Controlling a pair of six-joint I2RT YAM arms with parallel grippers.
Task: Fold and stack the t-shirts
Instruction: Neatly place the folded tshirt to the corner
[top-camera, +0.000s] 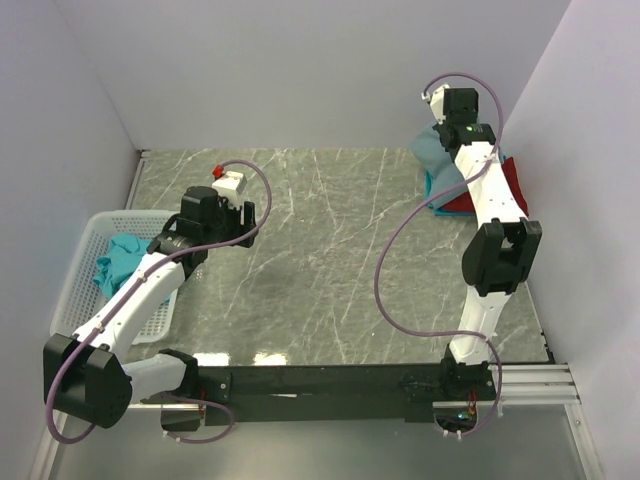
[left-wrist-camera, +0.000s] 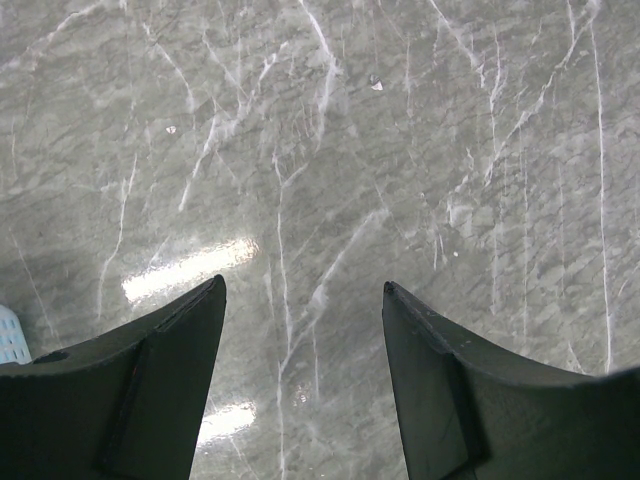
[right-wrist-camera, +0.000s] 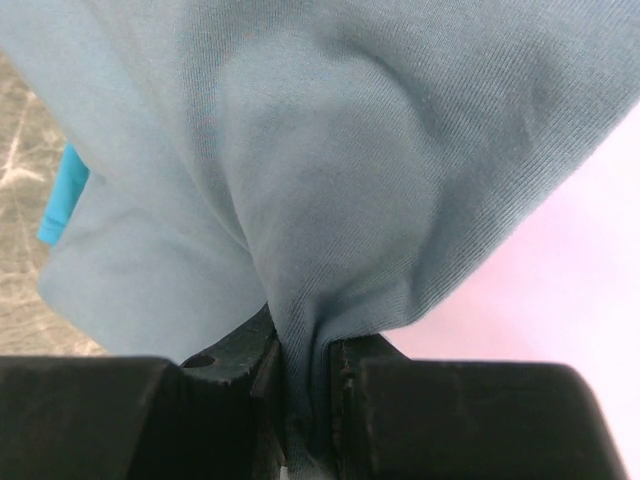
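My right gripper (right-wrist-camera: 305, 380) is shut on a fold of the slate blue-grey t-shirt (right-wrist-camera: 300, 170), which fills the right wrist view. In the top view that shirt (top-camera: 432, 148) hangs bunched at the far right, under my right wrist (top-camera: 462, 118), over a teal t-shirt (top-camera: 440, 190) and a red t-shirt (top-camera: 512, 180) on the table. Another teal t-shirt (top-camera: 120, 262) lies crumpled in the white basket (top-camera: 85, 270) at the left. My left gripper (left-wrist-camera: 305, 290) is open and empty over bare marble (left-wrist-camera: 320, 150), to the right of the basket.
The grey marble table top (top-camera: 330, 260) lies between the arms. White walls close in at the back and on both sides. A small white and red device (top-camera: 229, 180) is mounted on my left gripper. A purple cable (top-camera: 395, 260) loops beside the right arm.
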